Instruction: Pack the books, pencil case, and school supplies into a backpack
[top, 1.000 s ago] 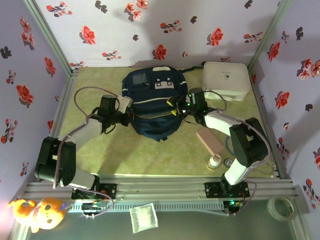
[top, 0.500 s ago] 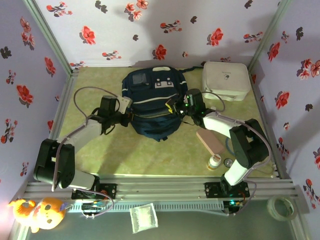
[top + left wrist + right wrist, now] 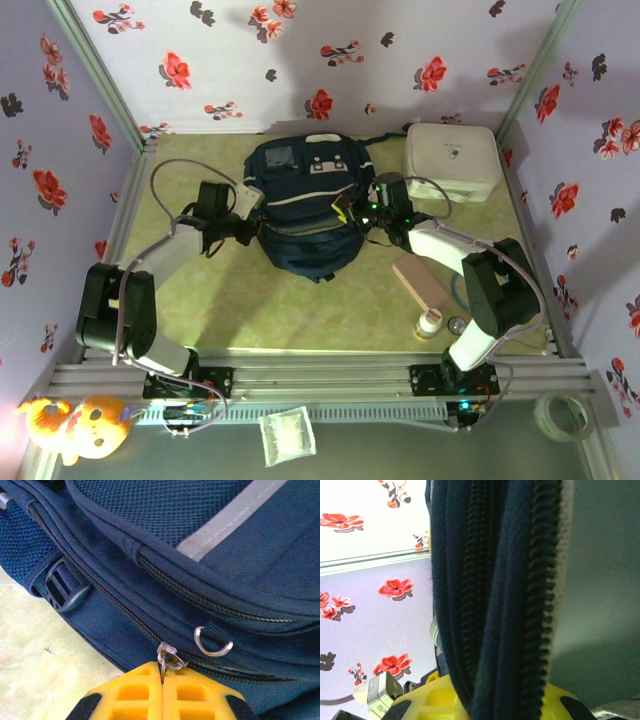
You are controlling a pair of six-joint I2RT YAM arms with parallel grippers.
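lying at the back centre of the worktop [image 3: 250,300], the backpack [image 3: 305,215] rested flat with its front panel up. the left hand [image 3: 162,682] was closed, its fingers together and pinching the metal zipper pull [image 3: 169,656] on the backpack's left side. the right hand [image 3: 353,216] was clamped on a fold of zippered fabric at the backpack's right edge, apparently the rim of the opening. the pencil case [image 3: 423,283] lay on the worktop to the right of the backpack, apart from it.
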